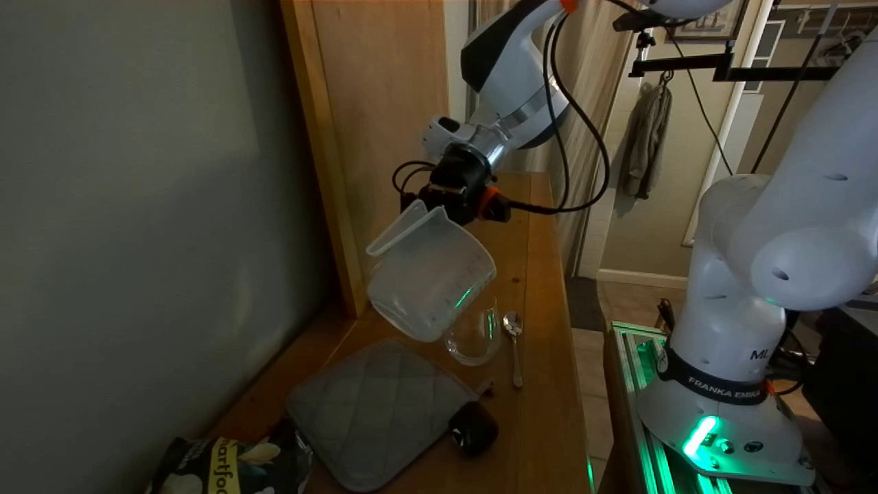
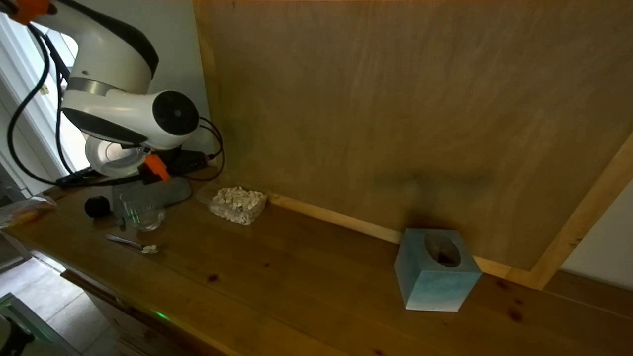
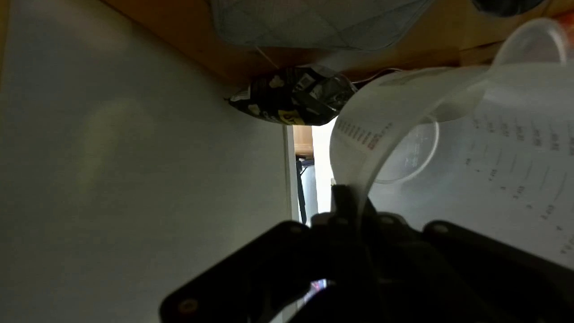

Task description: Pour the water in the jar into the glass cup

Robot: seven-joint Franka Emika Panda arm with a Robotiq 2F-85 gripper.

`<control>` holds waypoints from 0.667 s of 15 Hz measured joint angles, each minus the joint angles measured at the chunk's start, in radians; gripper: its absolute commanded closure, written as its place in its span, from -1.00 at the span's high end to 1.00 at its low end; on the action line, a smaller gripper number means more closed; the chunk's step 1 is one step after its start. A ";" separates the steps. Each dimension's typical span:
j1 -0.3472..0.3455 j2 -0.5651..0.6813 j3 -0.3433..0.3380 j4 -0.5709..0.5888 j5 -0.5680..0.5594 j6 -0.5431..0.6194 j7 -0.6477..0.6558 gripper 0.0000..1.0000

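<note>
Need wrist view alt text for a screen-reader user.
A black gripper holds a translucent pitcher, marked with measuring lines, by its rim. Beyond, toward the top, are a dark snack bag and a gray quilted mat.

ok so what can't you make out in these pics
Any water in the jar: its cloudy wall obscures the inside in an exterior view.
Glass cup: partly hidden behind the jar in an exterior view.
The jar's scale numbers: mostly too small and blurred in the wrist view.
Snack bag: cut off by the bottom edge in an exterior view.
</note>
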 measured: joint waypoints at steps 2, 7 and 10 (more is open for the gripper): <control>-0.008 0.000 0.000 -0.005 0.003 -0.015 -0.021 -0.98; -0.029 0.000 -0.001 -0.012 0.012 -0.051 -0.074 -0.98; -0.042 0.000 -0.002 -0.012 0.035 -0.070 -0.109 -0.98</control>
